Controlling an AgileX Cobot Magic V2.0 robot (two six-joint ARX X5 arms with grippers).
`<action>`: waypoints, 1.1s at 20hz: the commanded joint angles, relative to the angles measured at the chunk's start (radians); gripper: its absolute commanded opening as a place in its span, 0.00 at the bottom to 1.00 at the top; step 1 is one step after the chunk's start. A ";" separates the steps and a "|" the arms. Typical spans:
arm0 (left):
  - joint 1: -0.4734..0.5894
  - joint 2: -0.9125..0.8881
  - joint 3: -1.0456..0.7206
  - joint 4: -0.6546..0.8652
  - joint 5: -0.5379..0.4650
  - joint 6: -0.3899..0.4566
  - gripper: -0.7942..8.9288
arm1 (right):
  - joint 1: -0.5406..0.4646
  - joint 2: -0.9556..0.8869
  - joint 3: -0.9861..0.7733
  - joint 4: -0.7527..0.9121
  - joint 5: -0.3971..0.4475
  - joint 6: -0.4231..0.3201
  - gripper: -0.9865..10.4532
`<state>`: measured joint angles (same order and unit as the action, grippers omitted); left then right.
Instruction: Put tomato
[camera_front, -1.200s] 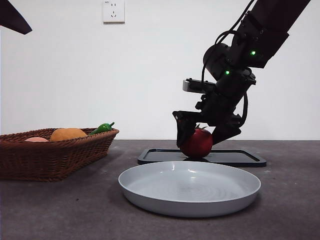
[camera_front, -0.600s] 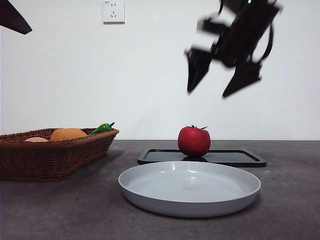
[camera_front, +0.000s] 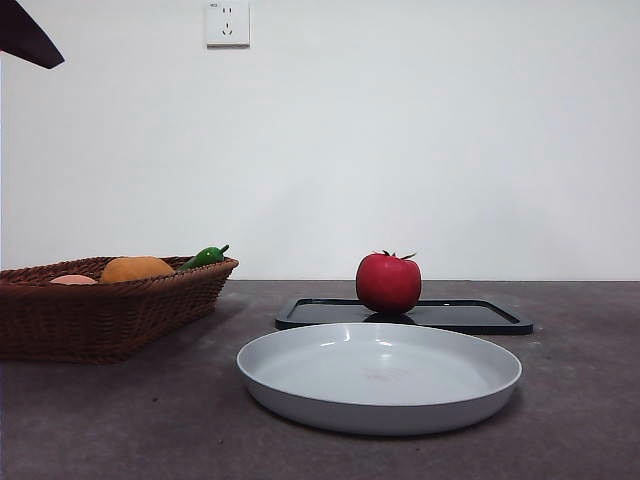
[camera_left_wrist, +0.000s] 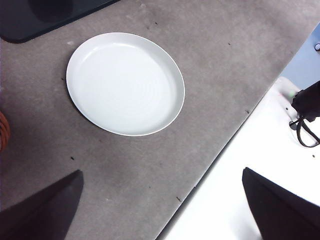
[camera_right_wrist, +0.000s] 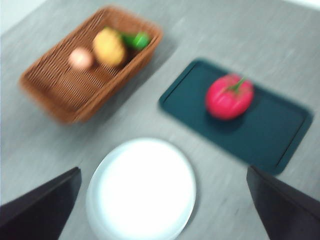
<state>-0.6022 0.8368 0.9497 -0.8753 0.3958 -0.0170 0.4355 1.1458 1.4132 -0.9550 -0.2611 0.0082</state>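
The glossy red tomato with its dark green stem rests upright on the flat black tray, behind the grey plate. In the blurred right wrist view the tomato lies on the tray, far below my right gripper, whose jaws are wide apart and empty. My left gripper is open and empty, high over the table's front edge near the plate. In the front view only a black tip of an arm shows at the top left corner.
A brown wicker basket at the left holds an orange round fruit, a pinkish fruit and a small green pepper. A white wall socket is on the back wall.
My right gripper let go of the tomato on the black tray, rose with open jaws and left the front view. The tomato stays on the tray.
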 joint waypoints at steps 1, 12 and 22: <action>-0.003 0.005 0.022 0.008 0.004 0.001 0.59 | 0.051 -0.040 0.007 -0.037 -0.003 0.009 0.55; -0.003 0.005 0.022 0.008 0.004 0.001 0.59 | 0.223 -0.285 -0.375 0.019 -0.004 0.032 0.45; -0.003 0.005 0.022 0.008 0.004 0.001 0.09 | 0.230 -0.305 -0.426 0.099 -0.027 0.033 0.09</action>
<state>-0.6022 0.8368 0.9497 -0.8753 0.3958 -0.0174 0.6556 0.8364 0.9756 -0.8669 -0.2871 0.0334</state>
